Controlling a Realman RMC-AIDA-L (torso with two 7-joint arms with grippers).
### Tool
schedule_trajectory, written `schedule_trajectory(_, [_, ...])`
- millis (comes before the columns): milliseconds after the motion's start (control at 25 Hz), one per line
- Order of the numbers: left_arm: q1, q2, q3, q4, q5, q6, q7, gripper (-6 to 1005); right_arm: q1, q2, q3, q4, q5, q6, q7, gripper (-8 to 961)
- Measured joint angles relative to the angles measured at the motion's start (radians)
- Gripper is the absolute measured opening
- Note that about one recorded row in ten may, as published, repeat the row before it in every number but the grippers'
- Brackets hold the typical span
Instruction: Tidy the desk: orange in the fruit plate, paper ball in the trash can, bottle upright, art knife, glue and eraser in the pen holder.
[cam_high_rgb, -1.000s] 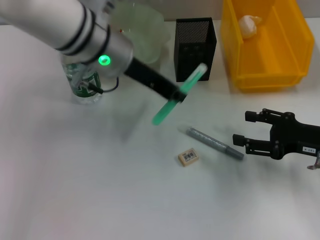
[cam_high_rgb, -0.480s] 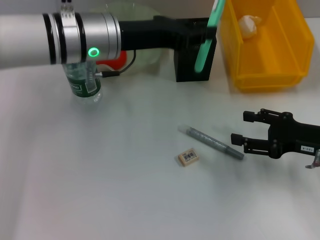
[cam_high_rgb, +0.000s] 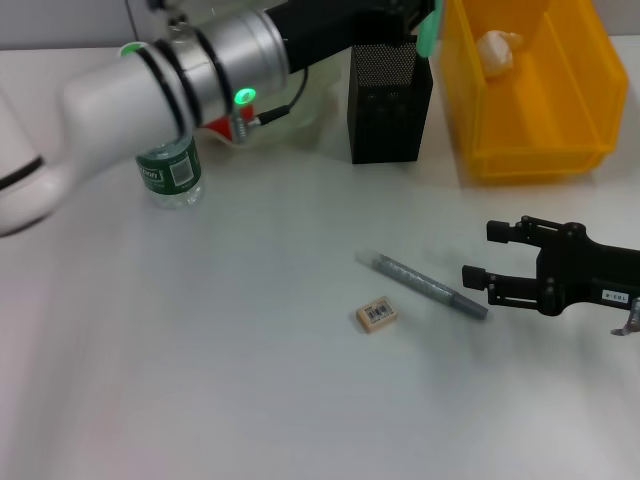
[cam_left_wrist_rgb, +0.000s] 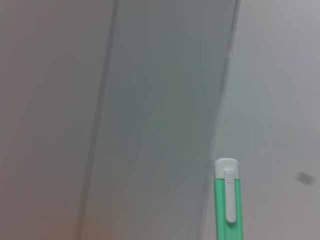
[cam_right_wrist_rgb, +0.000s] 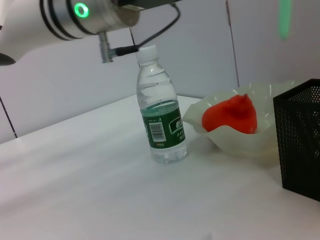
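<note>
White tabletop (cam_high_rgb: 200, 380). Left gripper (cam_high_rgb: 420, 20) at 12 o'clock, jaws gripping green art knife (cam_high_rgb: 430, 28) above pen holder (cam_high_rgb: 390, 100); next: lower, release. Right gripper (cam_high_rgb: 492, 256) idle at 3 o'clock, jaws open.

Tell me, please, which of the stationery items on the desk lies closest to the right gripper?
The grey glue stick: its tip lies just short of the right gripper, whose fingers are open. The eraser lies farther off, beyond the stick's other side.
</note>
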Motion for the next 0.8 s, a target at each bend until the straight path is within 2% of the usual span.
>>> schedule_trajectory(120, [-0.022,0.0,0.116,-0.005,-0.215,-0.102,0.139,191,0.001,0.001,0.0,0.0,0.0,0.0,0.0,781])
schedule_trajectory(280, [-0.037,0.0,0.214,-0.008,-0.448,-0.177,0.319,192,0.005,0.002,0.0,0.0,-0.001,0.0,0.0,780])
schedule_trajectory(480, [-0.041,0.0,0.231,-0.022,-0.543,-0.201,0.384,192,0.01,0.003,0.0,0.0,0.001,0.0,0.0,780])
schedule_trajectory(800, [-0.058,0.0,0.251,-0.059,-0.573,-0.193,0.392,192,0.019,0.005,0.0,0.0,0.001,0.0,0.0,778])
